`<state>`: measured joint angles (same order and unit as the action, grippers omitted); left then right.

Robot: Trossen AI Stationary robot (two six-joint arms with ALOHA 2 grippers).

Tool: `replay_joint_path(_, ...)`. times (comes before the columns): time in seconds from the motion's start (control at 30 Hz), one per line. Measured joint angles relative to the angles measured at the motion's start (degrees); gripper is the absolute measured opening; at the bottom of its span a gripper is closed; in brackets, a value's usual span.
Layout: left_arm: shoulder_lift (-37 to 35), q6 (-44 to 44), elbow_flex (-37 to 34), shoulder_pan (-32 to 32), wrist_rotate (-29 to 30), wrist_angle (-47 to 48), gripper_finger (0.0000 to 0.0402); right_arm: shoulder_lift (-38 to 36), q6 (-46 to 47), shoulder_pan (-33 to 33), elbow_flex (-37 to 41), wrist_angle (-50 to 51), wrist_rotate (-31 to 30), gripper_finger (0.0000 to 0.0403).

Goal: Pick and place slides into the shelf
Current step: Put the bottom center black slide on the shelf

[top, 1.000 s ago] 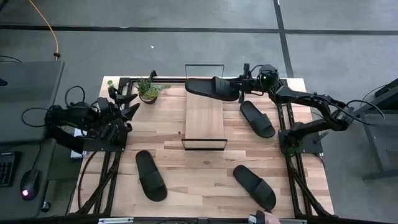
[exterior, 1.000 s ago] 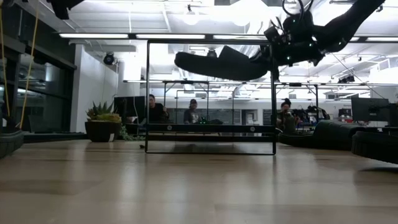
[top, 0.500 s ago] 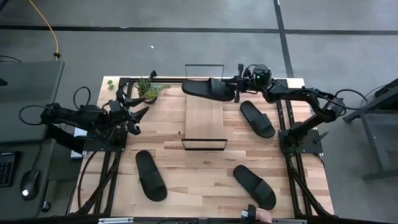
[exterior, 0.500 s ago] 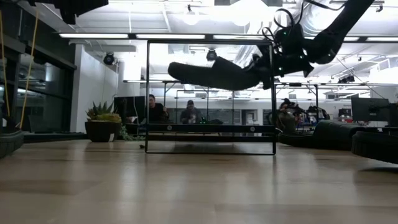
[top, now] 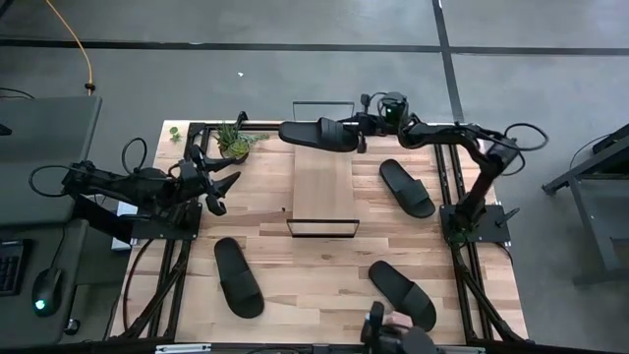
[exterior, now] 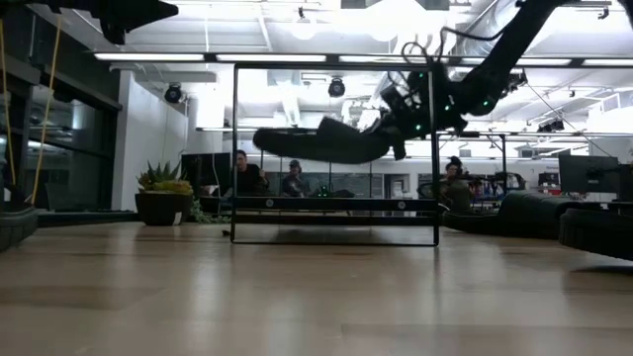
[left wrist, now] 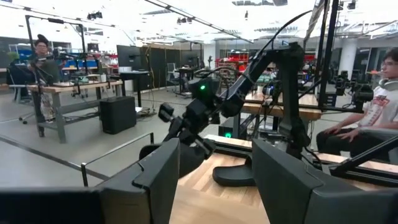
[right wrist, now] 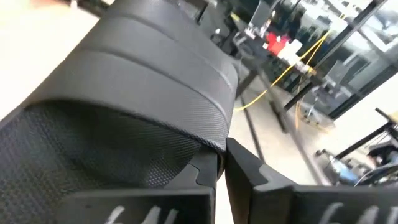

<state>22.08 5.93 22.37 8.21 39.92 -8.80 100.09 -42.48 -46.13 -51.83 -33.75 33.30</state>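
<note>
My right gripper (top: 366,129) is shut on one black slide (top: 316,133) and holds it in the air over the far end of the light-wood shelf (top: 324,187). In the low view this slide (exterior: 315,144) hangs within the shelf's black wire frame (exterior: 235,148), well above the plank. Three more slides lie sole-down on the table: one near left (top: 238,277), one near right (top: 401,293), one right of the shelf (top: 407,187). My left gripper (top: 216,182) is open at the table's left side, and its wrist view looks at the right arm (left wrist: 186,124). My right gripper has the slide by its right end, close beside the wide strap (right wrist: 214,140), pinched between the two fingers (right wrist: 202,177). The fingers come level from the table's right, along the slide's length. The slide is lifted clear, almost level, its free end (exterior: 265,140) pointing left.
A potted plant (top: 234,144) stands at the far left of the table. A person's hand (top: 391,329) shows at the near edge by the near-right slide. People sit in the room behind the table (exterior: 247,178). Black frame rails run along both table sides.
My right gripper has carried the slide toward the table's left and far edge and down, from just below the shelf's frame top to lower inside the frame. My left gripper has reached a little toward the table's middle. A person's hand has come further in at the near edge.
</note>
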Motion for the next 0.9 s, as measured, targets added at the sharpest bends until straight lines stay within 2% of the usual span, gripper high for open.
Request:
replay_joint_path(0.17,0.00,-0.39,0.00,0.00,0.01,-0.02,0.0184,2.99,-0.81,-0.83,-3.35,2.20,-0.05,0.0000)
replay_joint_path(0.4,0.43,-1.95,0.00,0.00,-0.08,-0.02,0.0184,3.30,-1.53,-0.80,-4.51,3.02,-0.31,0.0000)
replay_joint_path(0.53,1.11,-2.07,0.00,0.00,-0.46,-0.35,0.0184,3.30,-2.87,-0.85,-4.51,4.14,-3.45,0.0000)
replay_joint_path(0.9,1.43,-1.85,-0.02,0.00,-0.46,-0.98,0.0184,3.30,-2.69,-0.85,-4.51,4.41,-6.77,0.0000)
